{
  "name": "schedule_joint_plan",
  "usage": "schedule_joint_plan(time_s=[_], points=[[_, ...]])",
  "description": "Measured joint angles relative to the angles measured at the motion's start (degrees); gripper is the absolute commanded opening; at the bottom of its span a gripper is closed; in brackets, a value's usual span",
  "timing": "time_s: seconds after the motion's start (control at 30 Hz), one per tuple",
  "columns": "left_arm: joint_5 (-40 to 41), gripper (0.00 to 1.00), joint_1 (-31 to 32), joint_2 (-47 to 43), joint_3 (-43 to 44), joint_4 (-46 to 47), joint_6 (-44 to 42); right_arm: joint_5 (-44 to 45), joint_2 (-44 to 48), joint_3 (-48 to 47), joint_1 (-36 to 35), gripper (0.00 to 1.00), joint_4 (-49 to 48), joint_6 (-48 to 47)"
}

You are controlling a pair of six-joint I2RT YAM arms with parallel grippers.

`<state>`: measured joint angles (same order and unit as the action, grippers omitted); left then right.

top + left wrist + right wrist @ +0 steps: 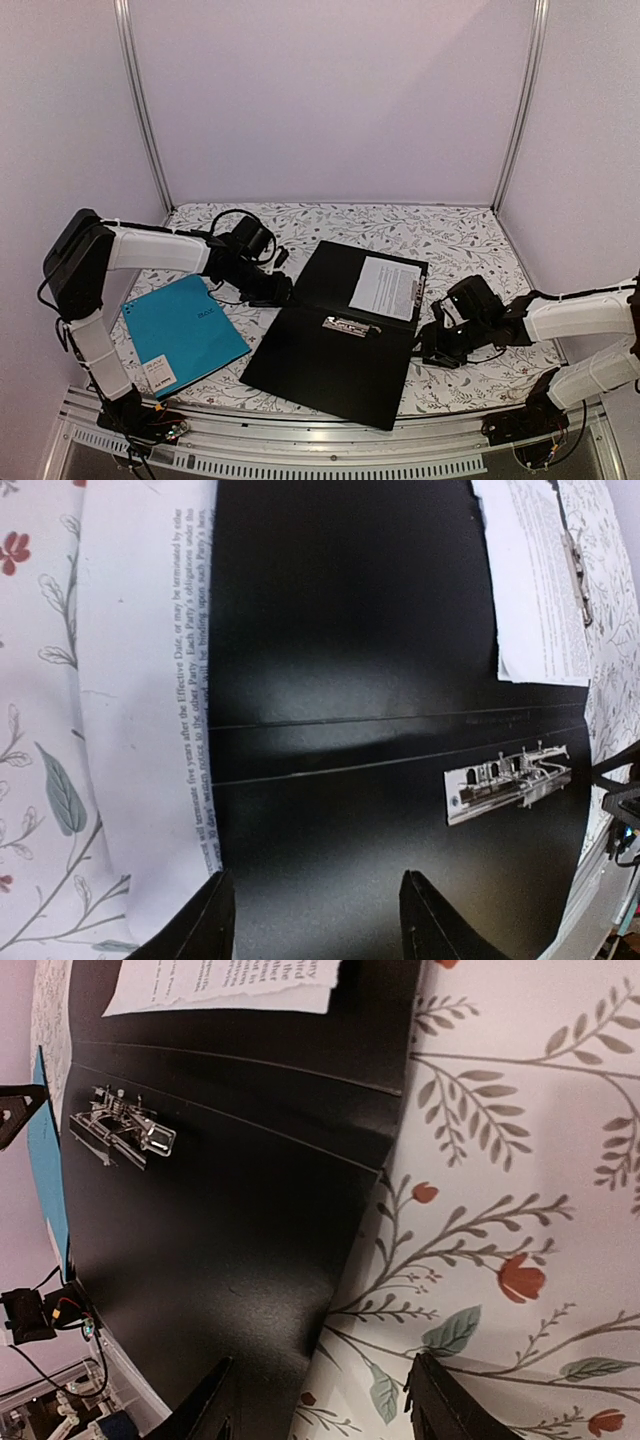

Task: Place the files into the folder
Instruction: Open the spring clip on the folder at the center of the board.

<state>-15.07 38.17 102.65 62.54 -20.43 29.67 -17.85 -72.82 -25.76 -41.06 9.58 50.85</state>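
The black folder lies open and flat mid-table, its silver clip near the spine. White printed files rest on its far right panel. In the left wrist view another printed sheet sticks out from under the folder's left edge. My left gripper is open just above that edge, one finger over the sheet and the other over the black cover. My right gripper is open over the folder's right edge, straddling cover and cloth. Nothing is held.
A teal-blue folder lies left of the black one, near my left arm. The floral tablecloth covers the table. White walls enclose the back and sides. A metal rail runs along the near edge.
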Motion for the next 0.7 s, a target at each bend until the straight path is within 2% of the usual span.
schedule_joint_plan(time_s=[0.2,0.37,0.47,0.6,0.7], points=[[-1.22,0.56,-2.47,3.17,-0.44,2.86,1.18,-4.22,-5.81,0.39,-0.26,0.57,-11.43,4.31],[-1.40,0.56,-2.82,3.69,-1.68,4.35,2.05,-6.56,-10.25,0.57,-0.44,0.50,-19.58,6.78],[-1.73,0.56,-3.17,4.15,-2.32,5.53,2.47,-6.93,-11.72,1.49,-0.57,0.42,-23.71,8.44],[-2.08,0.56,-3.43,4.15,-3.26,7.74,3.04,-5.81,-11.43,3.34,-0.63,0.20,-25.81,10.19],[-2.25,0.56,-3.50,4.15,-3.91,9.40,3.28,-3.37,-9.44,5.29,-0.70,0.07,-25.16,11.93]])
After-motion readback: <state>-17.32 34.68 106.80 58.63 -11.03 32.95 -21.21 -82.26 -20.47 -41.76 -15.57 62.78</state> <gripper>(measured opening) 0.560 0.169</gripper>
